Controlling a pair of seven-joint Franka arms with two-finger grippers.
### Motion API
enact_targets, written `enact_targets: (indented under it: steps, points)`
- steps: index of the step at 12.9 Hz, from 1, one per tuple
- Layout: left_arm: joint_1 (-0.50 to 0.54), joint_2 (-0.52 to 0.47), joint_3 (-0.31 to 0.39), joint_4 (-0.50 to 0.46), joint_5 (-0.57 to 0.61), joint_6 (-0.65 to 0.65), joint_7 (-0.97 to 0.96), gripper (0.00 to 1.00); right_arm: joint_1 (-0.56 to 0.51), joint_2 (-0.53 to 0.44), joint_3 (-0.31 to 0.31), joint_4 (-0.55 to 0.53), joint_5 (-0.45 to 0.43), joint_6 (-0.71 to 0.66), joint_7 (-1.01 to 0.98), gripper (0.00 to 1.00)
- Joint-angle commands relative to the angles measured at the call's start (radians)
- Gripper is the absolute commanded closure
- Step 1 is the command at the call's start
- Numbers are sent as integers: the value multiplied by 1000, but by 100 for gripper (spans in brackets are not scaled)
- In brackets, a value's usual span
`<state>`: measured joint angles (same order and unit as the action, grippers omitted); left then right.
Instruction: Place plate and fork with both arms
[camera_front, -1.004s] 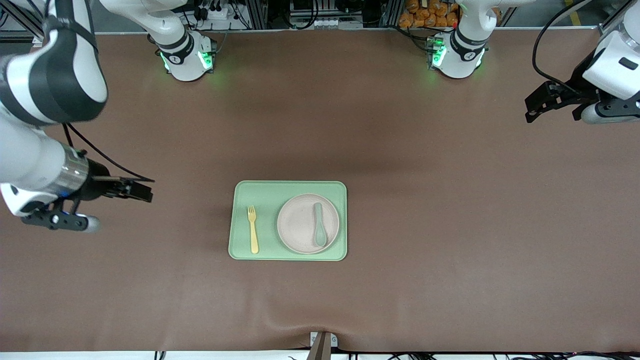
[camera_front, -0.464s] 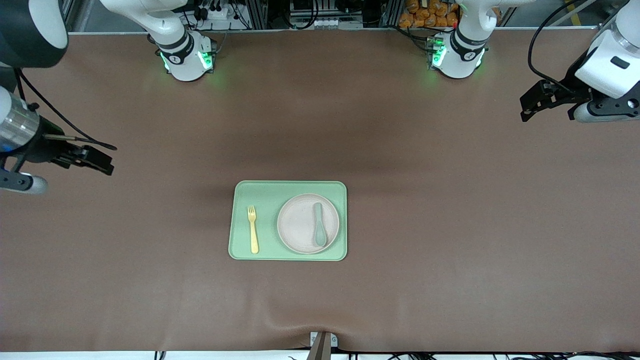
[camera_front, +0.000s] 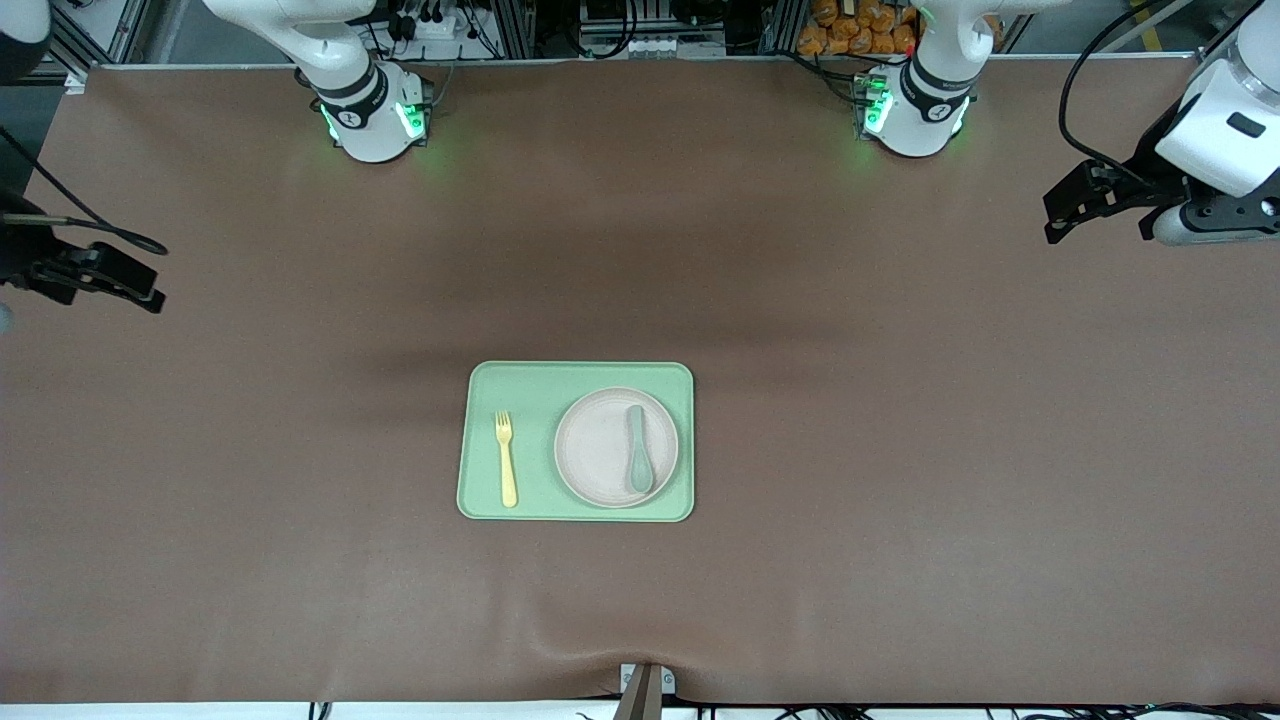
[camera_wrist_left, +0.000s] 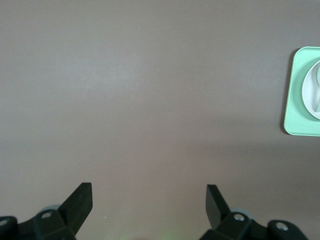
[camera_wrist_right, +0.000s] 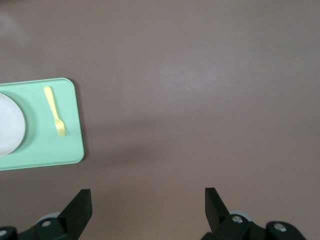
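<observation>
The pale speckled plate (camera_front: 616, 447) lies on the light-green tray (camera_front: 480, 495), toward the left arm's end of it. The pale-yellow fork (camera_front: 506, 457) lies on the tray beside the plate, toward the right arm's end. The fork (camera_wrist_right: 54, 111) and part of the plate (camera_wrist_right: 9, 131) show in the right wrist view; a sliver of the plate (camera_wrist_left: 311, 95) shows in the left wrist view. My left gripper (camera_front: 1058, 220) is open and empty, up over the table's left-arm end. My right gripper (camera_front: 140, 292) is open and empty over the right-arm end. Both are well away from the tray.
A grey-green spoon (camera_front: 638, 449) lies on the plate. The arm bases (camera_front: 375, 115) (camera_front: 912, 110) stand along the table's edge farthest from the front camera. Brown cloth (camera_front: 900, 450) covers the table around the tray.
My right gripper has drawn back and up toward the right-arm end of the table, away from the tray. My left gripper has barely shifted. The tray, plate, fork and spoon have stayed put.
</observation>
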<state>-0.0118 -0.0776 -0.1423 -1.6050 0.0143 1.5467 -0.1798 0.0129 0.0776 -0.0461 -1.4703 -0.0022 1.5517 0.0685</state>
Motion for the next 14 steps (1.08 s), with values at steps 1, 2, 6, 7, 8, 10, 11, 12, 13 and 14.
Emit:
enact_targets:
  steps: [1, 2, 6, 7, 8, 10, 11, 12, 13, 14]
  points:
    - [7, -19, -2, -15, 15, 10, 20, 0, -25, -38, 19, -51, -2, 15, -29, 0]
    - [6, -21, 0, -15, 15, 10, 20, 0, -36, -38, 19, -50, -2, 13, -29, 0]
    - [3, -24, 0, -18, 15, 21, 11, 0, -36, -10, 23, -1, 2, 8, -29, 0]
    - [3, -25, -2, -19, 15, 20, 11, 0, -28, -15, 25, -2, 5, 7, -30, 0]
    - [1, -27, -2, -21, 15, 20, 11, 0, -25, -19, 28, -1, 5, -8, -30, 0]
    - [-2, -21, -2, -15, 15, 18, 25, 0, -28, -38, 28, -11, 7, -51, -68, 0]
    - [-2, -21, -2, -15, 15, 20, 25, 0, -25, -45, 28, -15, 8, -30, -78, 0]
    - [-1, -22, -3, -13, 15, 18, 25, 0, -24, -68, 28, -34, 7, -28, -78, 0]
    - [-1, -22, -3, -12, 15, 15, 26, 0, -19, -88, 28, -59, 7, -19, -78, 0]
    - [-1, -22, -3, -6, 15, 15, 26, 0, -21, -103, 28, -73, 7, -18, -78, 0]
